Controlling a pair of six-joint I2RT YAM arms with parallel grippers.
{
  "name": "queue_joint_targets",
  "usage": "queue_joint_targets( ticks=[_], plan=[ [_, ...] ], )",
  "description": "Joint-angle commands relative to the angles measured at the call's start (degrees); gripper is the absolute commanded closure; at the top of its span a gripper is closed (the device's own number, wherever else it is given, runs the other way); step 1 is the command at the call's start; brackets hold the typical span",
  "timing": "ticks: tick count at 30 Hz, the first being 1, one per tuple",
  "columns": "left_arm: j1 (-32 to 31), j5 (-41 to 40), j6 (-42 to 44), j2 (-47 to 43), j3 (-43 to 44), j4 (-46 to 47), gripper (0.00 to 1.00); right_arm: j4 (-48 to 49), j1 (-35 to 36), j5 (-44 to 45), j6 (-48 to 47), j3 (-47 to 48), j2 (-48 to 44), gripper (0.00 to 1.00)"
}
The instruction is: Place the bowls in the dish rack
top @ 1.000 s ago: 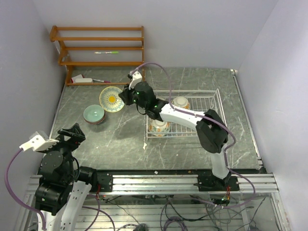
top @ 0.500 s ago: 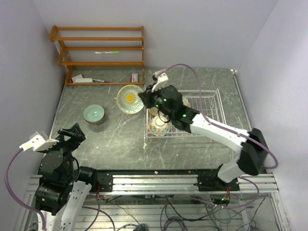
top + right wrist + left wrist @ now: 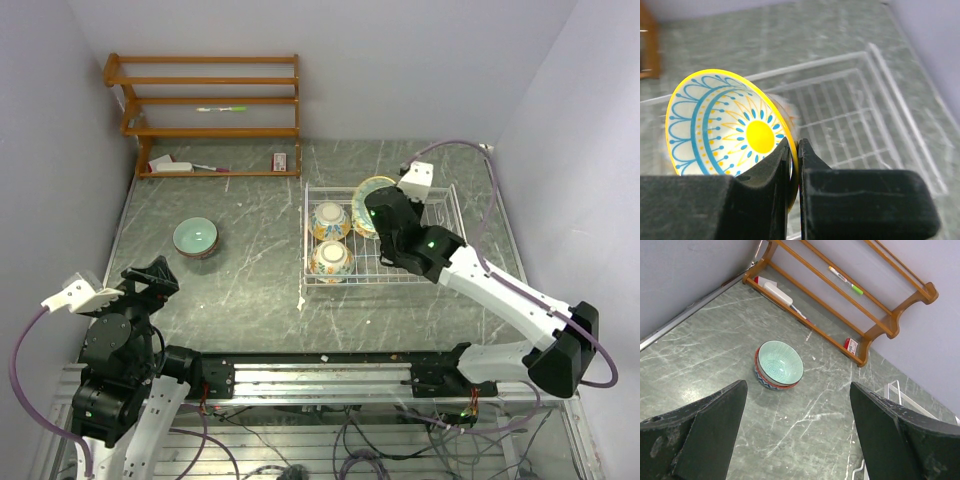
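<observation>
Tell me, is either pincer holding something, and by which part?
The right pincer grips the yellow-and-blue bowl by its rim; the left pincer, open, holds nothing.

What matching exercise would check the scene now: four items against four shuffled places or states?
1 sun-pattern bowl
2 teal bowl
3 left end effector
4 marker

A on the wooden shelf
B open, holding nothing
C gripped at its rim by the right end effector
D left of the dish rack, outside it

Pairs: 1-C, 2-D, 3-B, 4-A
</observation>
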Motion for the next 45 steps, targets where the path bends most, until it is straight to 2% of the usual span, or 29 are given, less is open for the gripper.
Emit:
queue_joint_targets(
  ticks=[1, 4, 7, 9, 15, 24, 26, 32, 38, 45],
  plan=[
    [-0.55, 0.38, 0.37, -1.09, 0.7, 1.67, 0.05, -15.55, -4.21, 13.16, 8.47, 3.75, -1.13, 1.0],
    [-0.61, 0.14, 0.36, -1.26, 0.68, 1.67, 0.05, -17.87, -9.42, 14.96, 7.56, 4.0, -0.67, 1.0],
    [-1.14, 0.12, 0.45, -0.87, 0.68, 1.61, 0.05, -15.74, -12.33, 18.53, 3.0, 2.52, 0.08, 1.0],
    [-1.5, 0.06, 0.37, -0.97, 0.7, 1.59, 0.05, -12.01, -13.41, 21.88, -3.46, 1.22, 1.12, 1.0],
    [-2.19, -0.2, 0.24, -1.71, 0.76, 1.45, 0.05, 15.92, -13.69, 25.23, -33.67, -4.48, 5.14, 1.0],
    [-2.13, -0.56, 0.11, -1.94, 0.77, 1.26, 0.05, 44.75, -14.55, 24.18, -61.44, -10.49, 7.93, 1.0],
    [-2.17, -0.56, 0.06, -1.92, 0.77, 1.26, 0.05, 46.16, -14.71, 22.82, -63.29, -10.77, 8.4, 1.0],
    [-2.19, -0.76, 0.02, -2.04, 0.81, 1.18, 0.05, 39.26, -15.74, 22.06, -59.72, -9.66, 13.35, 1.0],
    [-2.28, -0.59, 0.13, -1.86, 0.76, 1.32, 0.05, 25.01, -18.04, 19.98, -45.33, -8.63, 14.91, 1.0],
    [-2.55, -0.58, 0.11, -2.02, 0.77, 1.32, 0.05, 28.74, -19.08, 20.32, -48.83, -11.38, 17.52, 1.0]
  ],
)
